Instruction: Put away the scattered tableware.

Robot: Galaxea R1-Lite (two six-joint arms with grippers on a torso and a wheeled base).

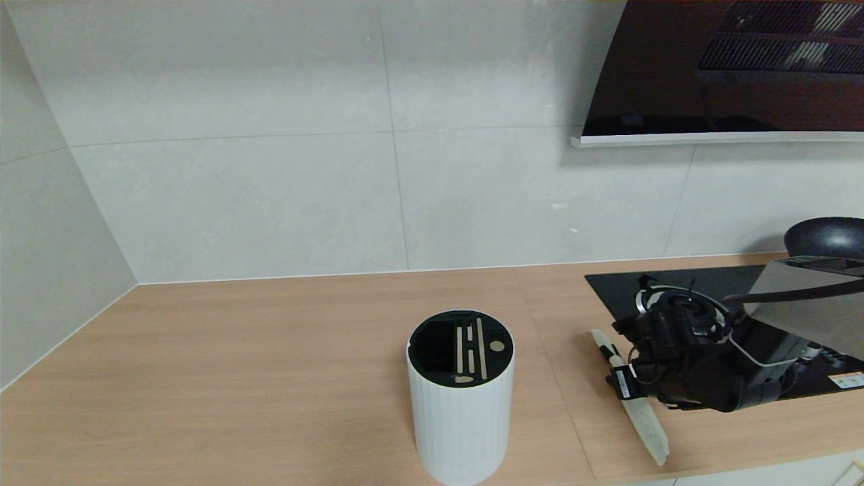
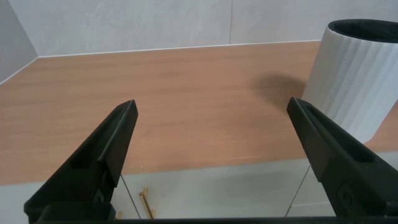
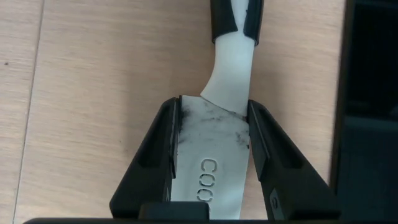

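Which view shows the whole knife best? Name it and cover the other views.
Head view: the knife lies full length on the counter, mid-part hidden by the arm. The right wrist view gives its blade close up between the fingers of the right gripper. The left wrist view faces the white holder.

Knife (image 1: 646, 422): mid-length hidden beneath the right gripper (image 1: 628, 381) in the head view. In the right wrist view, handle end and blade tip both run past the picture's edges.
Holder (image 1: 461, 412): base cut off by the near edge of the head view; slot interiors too dark to tell.
Cooktop (image 1: 621, 287): right part covered by the right arm.
Dark round object (image 1: 823, 236): far right, cut by the edge, lower part behind the arm; kind not determinable.
Range hood (image 1: 722, 74): cut off at top and right.
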